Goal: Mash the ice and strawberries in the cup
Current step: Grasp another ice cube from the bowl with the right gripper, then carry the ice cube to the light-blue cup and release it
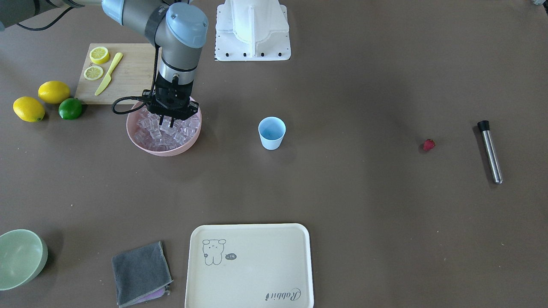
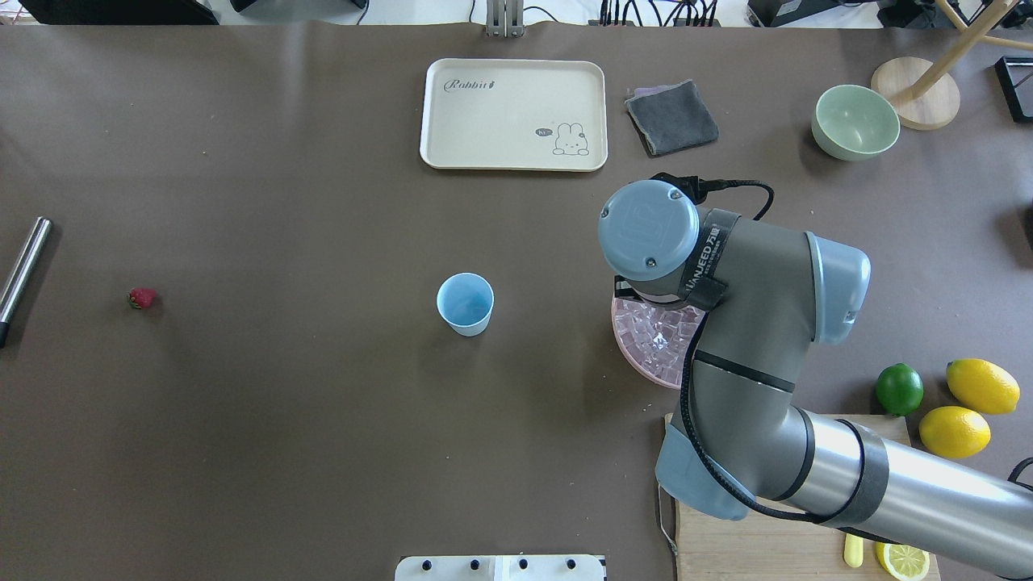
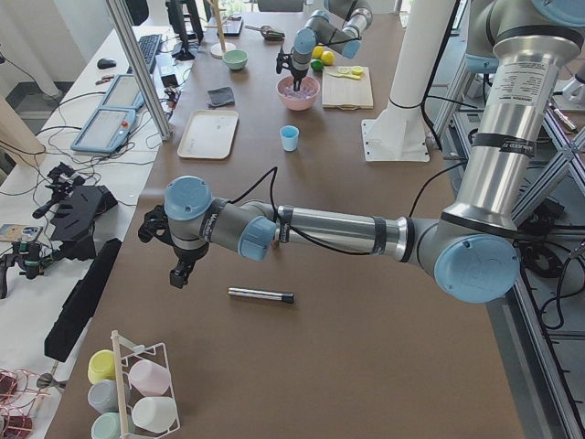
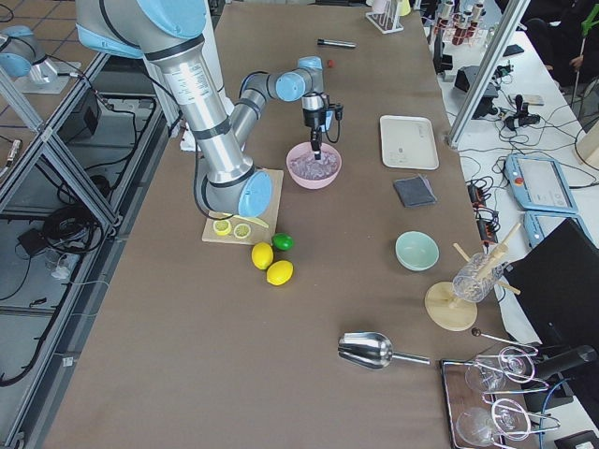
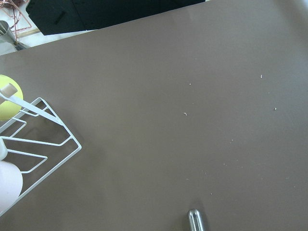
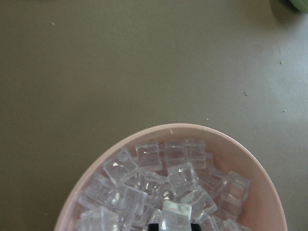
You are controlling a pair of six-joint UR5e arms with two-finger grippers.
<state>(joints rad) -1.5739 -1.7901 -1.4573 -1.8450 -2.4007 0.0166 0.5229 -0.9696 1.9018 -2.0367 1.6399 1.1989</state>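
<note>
Zero pieces show in your cup [image 1: 271, 132], mid-table. Your right gripper [image 1: 167, 124] is just above the ice [image 1: 147, 133] in the pink bowl [image 1: 165, 152]; whether it clasps a cube, I cannot tell. The strawberry [image 1: 428, 145] lies far on the robot's left; mashing is not yet begun.

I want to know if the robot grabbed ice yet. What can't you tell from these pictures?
right gripper: its arm hides it in the overhead view; too small in the front-facing view to tell if it pinches ice.
left gripper: only in the left side view, too small to judge.
pink bowl: cut off by the right wrist view's bottom edge.
</note>
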